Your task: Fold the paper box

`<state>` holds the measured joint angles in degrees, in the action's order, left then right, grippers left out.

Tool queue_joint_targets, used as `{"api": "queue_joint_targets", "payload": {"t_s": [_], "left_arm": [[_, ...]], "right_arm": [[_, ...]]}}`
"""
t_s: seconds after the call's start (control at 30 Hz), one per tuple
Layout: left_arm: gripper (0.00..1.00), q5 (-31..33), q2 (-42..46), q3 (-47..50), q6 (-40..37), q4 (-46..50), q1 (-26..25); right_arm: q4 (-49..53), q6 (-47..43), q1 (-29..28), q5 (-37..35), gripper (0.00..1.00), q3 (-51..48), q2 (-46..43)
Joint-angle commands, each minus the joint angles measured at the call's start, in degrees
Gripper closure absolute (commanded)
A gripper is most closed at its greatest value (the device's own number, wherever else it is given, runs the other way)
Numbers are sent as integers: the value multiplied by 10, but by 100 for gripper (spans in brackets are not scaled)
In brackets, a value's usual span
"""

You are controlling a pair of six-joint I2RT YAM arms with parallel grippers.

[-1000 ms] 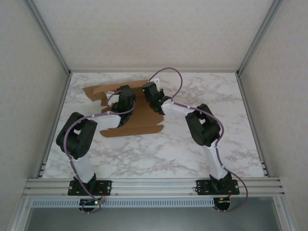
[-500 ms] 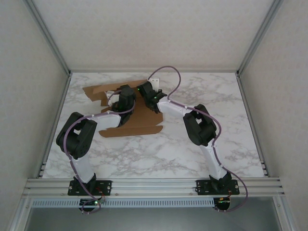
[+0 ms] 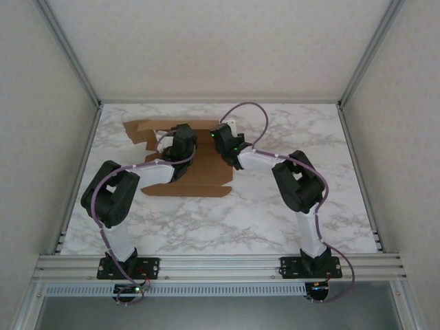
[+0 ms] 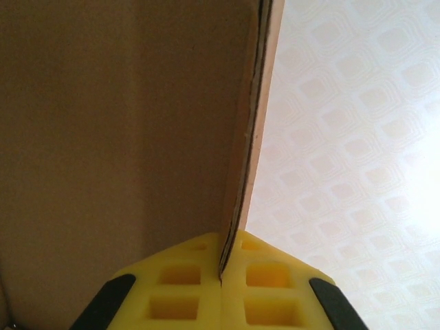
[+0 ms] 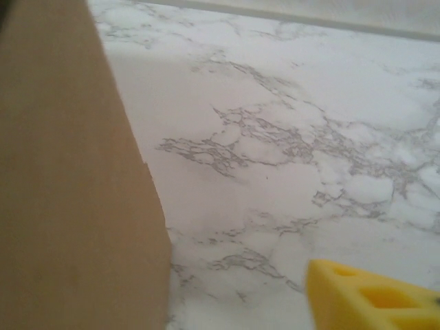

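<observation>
The paper box [image 3: 205, 175] is a brown cardboard sheet lying left of the table's middle, with its far flaps [image 3: 148, 128] raised. My left gripper [image 3: 181, 135] hovers over its far part. In the left wrist view that gripper [image 4: 221, 269] is shut, its yellow pads pinching the edge of an upright cardboard panel [image 4: 124, 137]. My right gripper [image 3: 224, 135] is at the box's far right corner. In the right wrist view one yellow finger [image 5: 375, 297] shows at the lower right, a cardboard flap [image 5: 69, 199] stands well apart at the left, and bare marble lies between; it is open.
The marble table [image 3: 295, 206] is walled by pale panels on three sides, with aluminium posts [image 3: 75, 65] at the back corners. A purple cable [image 3: 251, 113] arcs over the right arm. Both arm bases are bolted to the front rail [image 3: 220, 265].
My right gripper has opened, let go of the cardboard and drawn slightly right. The box's far flaps have settled squarer. The left gripper keeps its pinch.
</observation>
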<state>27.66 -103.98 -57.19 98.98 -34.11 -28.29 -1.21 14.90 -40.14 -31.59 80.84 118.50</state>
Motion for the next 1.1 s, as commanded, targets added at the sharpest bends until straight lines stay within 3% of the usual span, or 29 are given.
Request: {"api": "queue_joint_targets", "payload": {"t_s": [0.0,0.2,0.3,0.4,0.5,0.67,1.07], "left_arm": [[99,-17,-34,14,-1,118,-3],[99,-14,-33,15,-1,123,-2],[100,-15,-34,17,-1,124,-1],[100,-14,-34,19,-5,124,-1],[100,-13,-33,23,-6,118,-1],[100,-16,-35,24,-7,115,-1],[100,-30,-45,27,-1,105,-1]], "right_arm": [[-45,-60,9,64,25,-42,-59],[-144,-94,36,245,22,-159,-146],[-220,-80,68,373,22,-225,-193],[-229,-38,102,449,25,-230,-214],[-185,25,126,447,31,-180,-206],[-24,80,139,486,35,-32,-150],[37,87,136,510,38,51,-81]]}}
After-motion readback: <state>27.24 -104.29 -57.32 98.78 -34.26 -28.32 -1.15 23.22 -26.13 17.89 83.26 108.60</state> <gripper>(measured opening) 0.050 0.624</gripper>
